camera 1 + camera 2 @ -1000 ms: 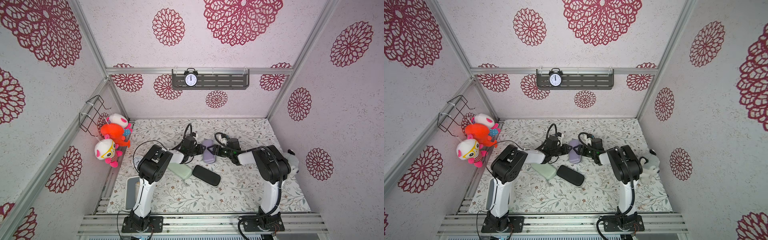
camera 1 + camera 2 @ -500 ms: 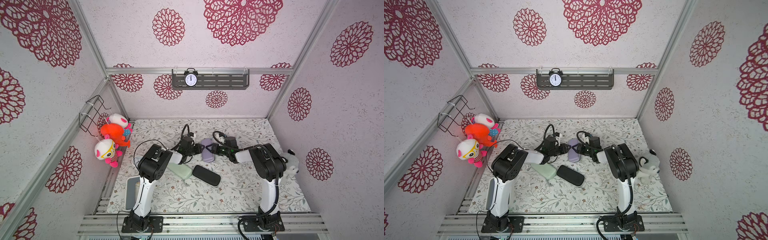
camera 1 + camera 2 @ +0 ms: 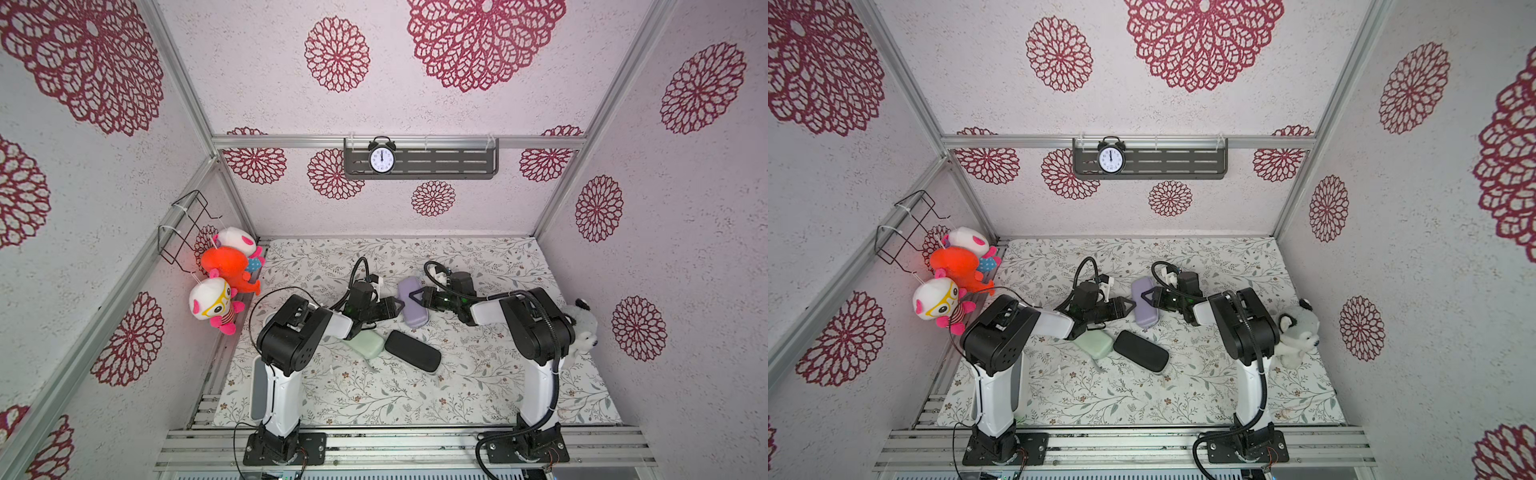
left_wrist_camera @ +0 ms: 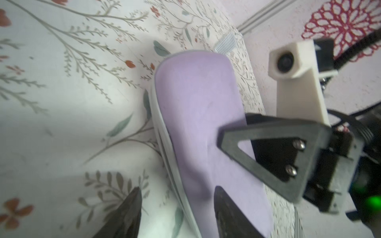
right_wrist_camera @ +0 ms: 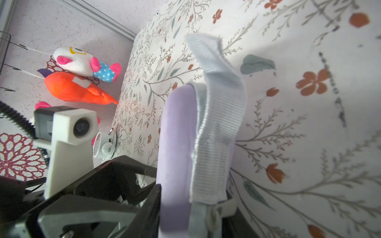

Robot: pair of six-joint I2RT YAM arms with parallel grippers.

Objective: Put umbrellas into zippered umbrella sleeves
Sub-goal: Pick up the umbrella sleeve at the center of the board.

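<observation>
The right gripper point(image 3: 417, 296) has moved in on the lilac sleeve point(image 3: 412, 311), grip impossible to tell; the left gripper point(image 3: 397, 309), jaws newly parted, straddles the opposite long edge, equally near.

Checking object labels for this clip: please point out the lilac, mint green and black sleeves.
lilac sleeve point(image 3: 415, 313), in a top view, near end of shell.
mint green sleeve point(image 3: 368, 345), in a top view, exposed end.
black sleeve point(image 3: 412, 351), in a top view, middle of shell.

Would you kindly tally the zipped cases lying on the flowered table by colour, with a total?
lilac case: 1
mint green case: 1
black case: 1
Total: 3
</observation>
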